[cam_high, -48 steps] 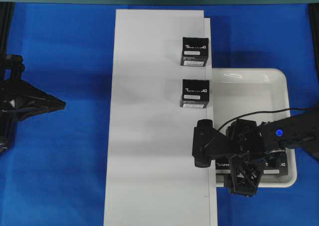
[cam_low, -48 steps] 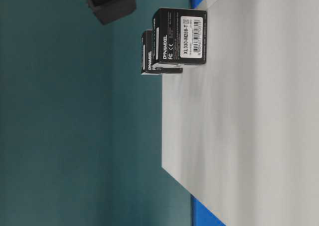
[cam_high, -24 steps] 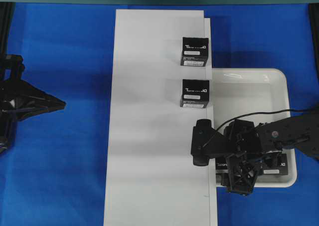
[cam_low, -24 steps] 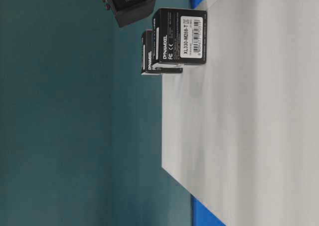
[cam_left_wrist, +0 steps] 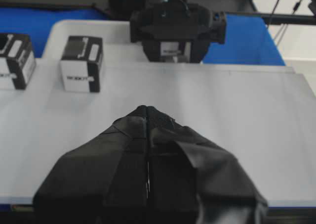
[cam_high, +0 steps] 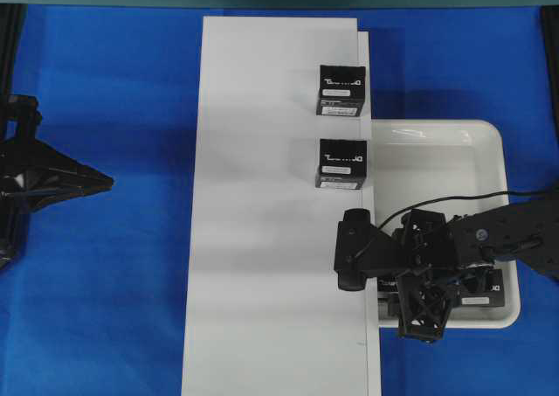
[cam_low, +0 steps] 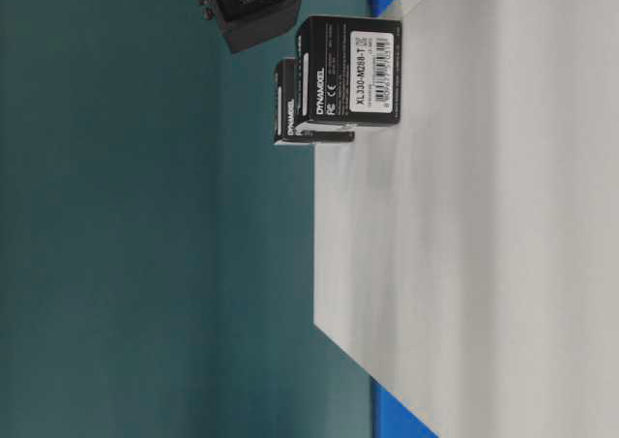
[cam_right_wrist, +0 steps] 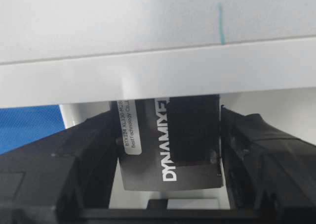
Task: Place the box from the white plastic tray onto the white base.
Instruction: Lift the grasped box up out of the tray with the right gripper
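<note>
The box I'm after lies in the near corner of the white plastic tray, close against the tray wall that borders the white base. From the right wrist view I see it between the two fingers of the right gripper, one pad on each side and both touching or nearly touching its flanks; whether the grip is firm yet I cannot tell. From overhead the box is mostly hidden under the right arm's wrist, with only slivers of black and white label showing.

I count four boxes altogether: this one and another in the tray, plus two more on the base, the nearer box and the farther box, both standing along the base's edge on the tray side, well apart from each other. I count one tray and one base, with the tray lying against the base's long edge.

The left gripper hangs over the blue table, away from the base, its fingers pressed together on nothing.
</note>
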`<state>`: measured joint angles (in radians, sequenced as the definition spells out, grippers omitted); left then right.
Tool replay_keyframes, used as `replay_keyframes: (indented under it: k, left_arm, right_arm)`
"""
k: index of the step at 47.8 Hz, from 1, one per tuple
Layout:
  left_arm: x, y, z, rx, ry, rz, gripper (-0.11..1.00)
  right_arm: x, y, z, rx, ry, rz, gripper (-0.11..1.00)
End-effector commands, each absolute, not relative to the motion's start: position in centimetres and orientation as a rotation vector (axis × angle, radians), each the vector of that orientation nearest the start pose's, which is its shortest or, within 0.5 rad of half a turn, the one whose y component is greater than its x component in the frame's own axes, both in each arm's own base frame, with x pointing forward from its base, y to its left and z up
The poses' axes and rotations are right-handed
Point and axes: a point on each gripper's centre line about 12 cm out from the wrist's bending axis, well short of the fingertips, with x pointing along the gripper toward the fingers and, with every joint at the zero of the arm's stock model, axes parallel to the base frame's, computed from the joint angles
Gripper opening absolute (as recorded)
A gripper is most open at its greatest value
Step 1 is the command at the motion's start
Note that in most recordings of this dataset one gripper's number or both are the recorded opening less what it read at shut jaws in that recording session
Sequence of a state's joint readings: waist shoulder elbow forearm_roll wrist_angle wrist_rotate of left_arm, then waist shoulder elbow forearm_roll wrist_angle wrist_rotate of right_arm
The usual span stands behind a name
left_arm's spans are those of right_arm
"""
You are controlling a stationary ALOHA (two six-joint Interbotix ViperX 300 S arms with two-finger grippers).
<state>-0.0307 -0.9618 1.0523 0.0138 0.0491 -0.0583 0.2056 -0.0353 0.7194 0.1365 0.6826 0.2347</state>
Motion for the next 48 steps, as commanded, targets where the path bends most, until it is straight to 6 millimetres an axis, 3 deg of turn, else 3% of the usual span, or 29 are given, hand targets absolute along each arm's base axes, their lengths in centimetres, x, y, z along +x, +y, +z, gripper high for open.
replay_keyframes:
  k: [1, 16, 31, 38, 48]
  left_arm:
    - [20.6, -0.6, 31.4, -0.043, 0.117, -0.026, -0.07]
    - [20.6, -0.6, 31.4, -0.043, 0.116, -0.026, -0.07]
    - [20.5, -0.6, 31.9, -0.041, 0.103, -0.026, -0.07]
    - [20.5, -0.6, 31.9, -0.041, 0.102, -0.026, -0.07]
    - [20.5, -0.7, 32.0, -0.041, 0.102, -0.029, -0.07]
  right_arm:
    - [30.0, 7.4, 13.2, 0.221, 1.381, 0.013, 0.6]
    - [28.1, 6.3, 19.3, 0.238, 1.368, 0.025, 0.6]
    - [25.7, 4.6, 28.2, 0.265, 1.269, 0.033, 0.6]
    - [25.0, 4.6, 30.9, 0.267, 1.235, 0.046, 0.6]
    - [25.5, 4.6, 32.7, 0.262, 1.218, 0.054, 0.6]
